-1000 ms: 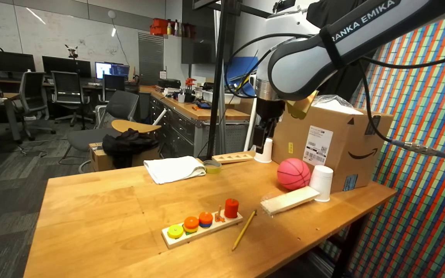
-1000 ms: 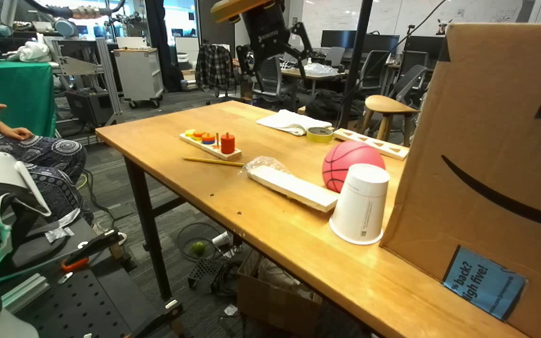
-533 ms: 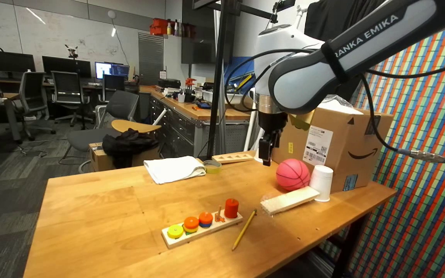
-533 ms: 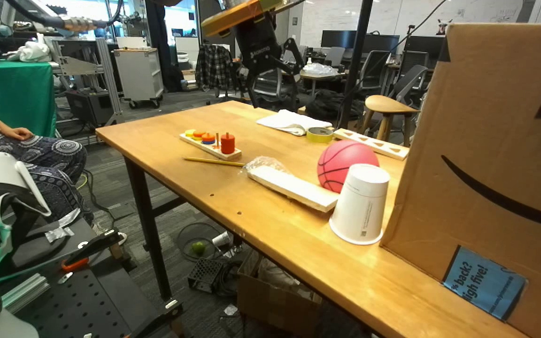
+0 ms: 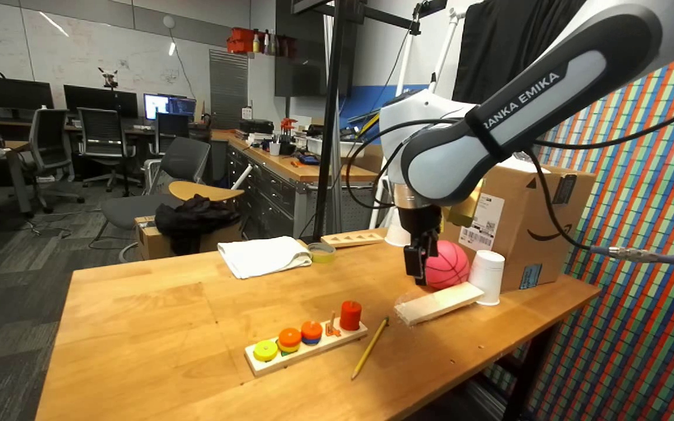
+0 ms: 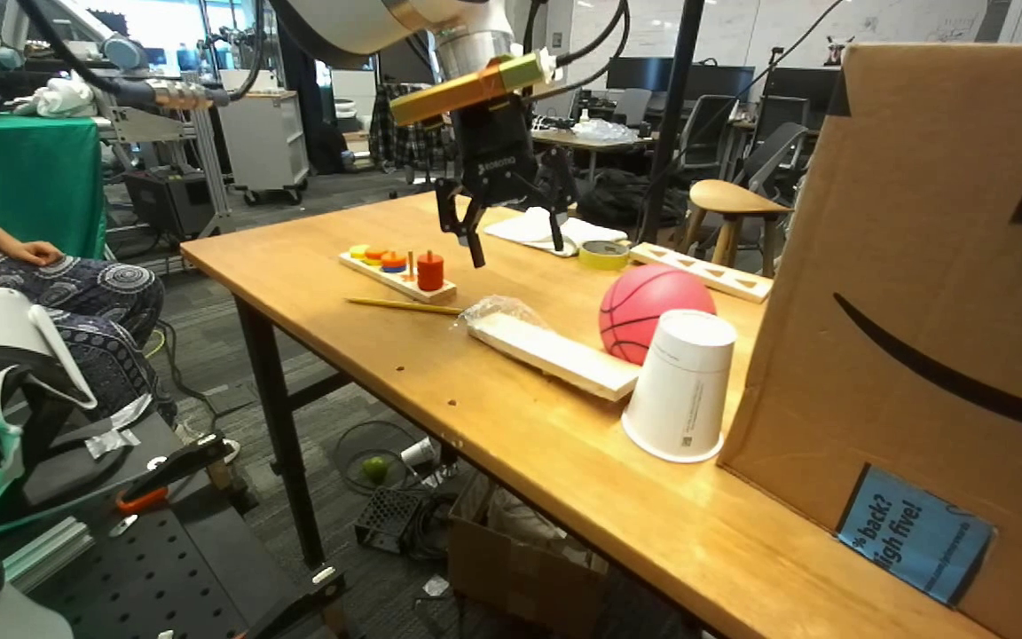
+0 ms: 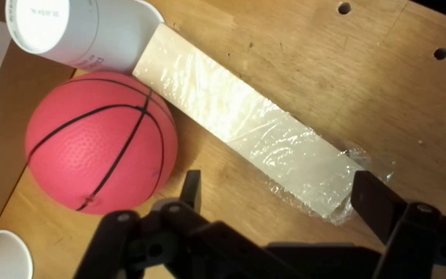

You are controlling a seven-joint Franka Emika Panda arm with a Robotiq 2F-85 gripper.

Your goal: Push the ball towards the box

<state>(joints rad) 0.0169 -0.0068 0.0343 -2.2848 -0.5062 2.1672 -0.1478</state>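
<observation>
Ball (image 7: 101,143), pink, on the table (image 5: 167,310), near the box (image 6: 919,240); whether they touch, can't tell. Key relation: ball lies btw. gripper (image 6: 518,256) & box, so the push line should run from gripper thru ball to box; ball is round, so no long axis to match. Gripper hangs above the table, not touching the ball; jaws wide apart, nothing held. In the wrist view one jaw stands much nearer the ball, prob. the one to push w/. Next move, as judged: lower to approx. ball height, then sweep boxward. Alongside: upturned cup (image 6: 681,390) just beside the ball, and wooden block (image 7: 246,124) w/ one end at the cup. Risk: a push off-line may send the ball into the cup or snag the block.
</observation>
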